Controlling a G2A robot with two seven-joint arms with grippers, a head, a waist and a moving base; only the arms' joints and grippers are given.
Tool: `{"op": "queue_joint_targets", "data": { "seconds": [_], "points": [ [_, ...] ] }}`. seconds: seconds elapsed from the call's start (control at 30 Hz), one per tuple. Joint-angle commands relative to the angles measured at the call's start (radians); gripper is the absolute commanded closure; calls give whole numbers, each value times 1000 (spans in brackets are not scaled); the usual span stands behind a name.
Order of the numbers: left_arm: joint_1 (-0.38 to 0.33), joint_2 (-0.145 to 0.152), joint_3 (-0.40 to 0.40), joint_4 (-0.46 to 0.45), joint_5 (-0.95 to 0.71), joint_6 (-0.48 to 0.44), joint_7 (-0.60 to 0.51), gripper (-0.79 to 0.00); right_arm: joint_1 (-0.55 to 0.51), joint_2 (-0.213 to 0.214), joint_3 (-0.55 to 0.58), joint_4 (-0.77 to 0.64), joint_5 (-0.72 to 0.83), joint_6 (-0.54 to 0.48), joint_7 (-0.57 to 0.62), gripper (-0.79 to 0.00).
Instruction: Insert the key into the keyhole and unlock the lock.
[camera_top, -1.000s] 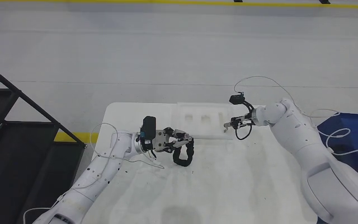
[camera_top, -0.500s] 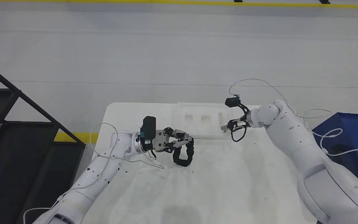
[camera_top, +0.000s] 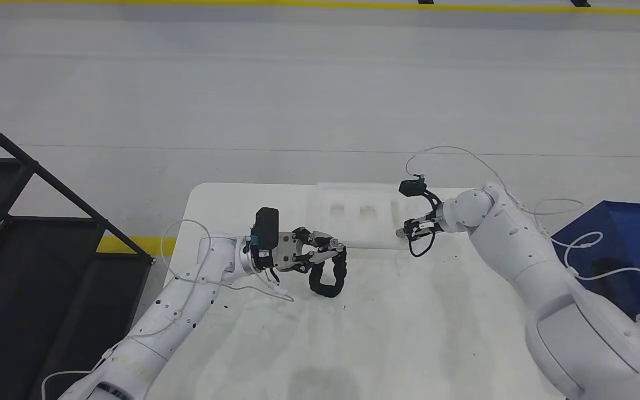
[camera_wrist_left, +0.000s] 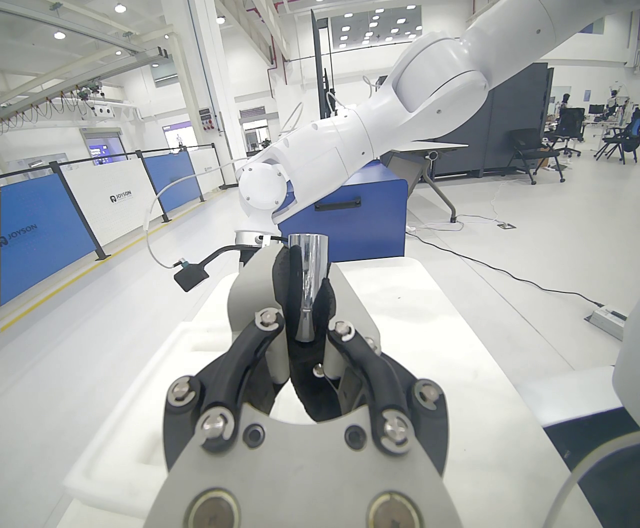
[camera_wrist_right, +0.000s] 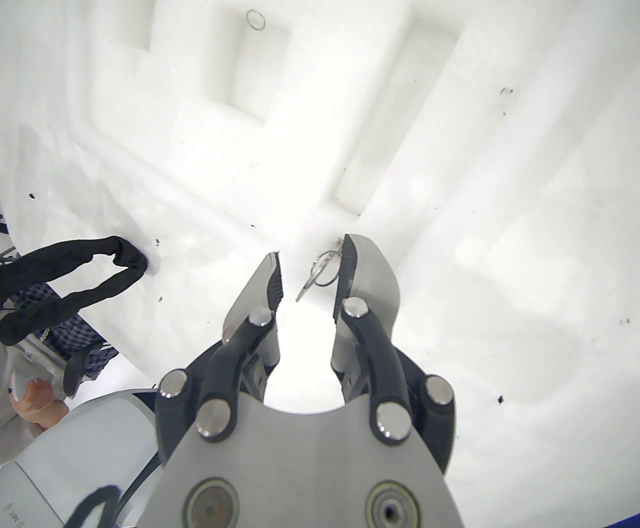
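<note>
Now, left gripper (camera_wrist_left: 299, 300) clamping lock (camera_wrist_left: 311, 250), right gripper (camera_wrist_right: 311, 260) spread around key (camera_wrist_right: 306, 289)

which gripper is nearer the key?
Right. The right gripper is open around the key; the left gripper sits well apart from it, shut on the lock.

- The left arm (camera_top: 175, 315) and right arm (camera_top: 520, 250) wore glossy white, rounded shells.
- The left gripper (camera_wrist_left: 302, 280) and right gripper (camera_wrist_right: 310, 265) had pale grey fingers (camera_wrist_right: 370, 280), black links (camera_wrist_right: 372, 345) and silver screws (camera_wrist_right: 391, 417).
- A thin white cable (camera_wrist_left: 146, 225) ran to a small black box (camera_wrist_left: 190, 276), perhaps a camera.
</note>
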Motion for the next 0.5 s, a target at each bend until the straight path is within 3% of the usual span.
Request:
{"op": "queue_joint_targets", "data": {
  "seconds": [0.0,0.13,0.23,0.47],
  "points": [
    [0,0,0,0,0,0,0,0,0,-3,0,6,-2,2,-1,-203],
    [0,0,0,0,0,0,0,0,2,-9,0,19,-8,10,-8,-179],
    [0,0,0,0,0,0,0,0,4,-14,-4,21,-19,13,-7,-219],
    [0,0,0,0,0,0,0,0,8,-20,-15,4,-70,31,-17,-206]
  ]
}}
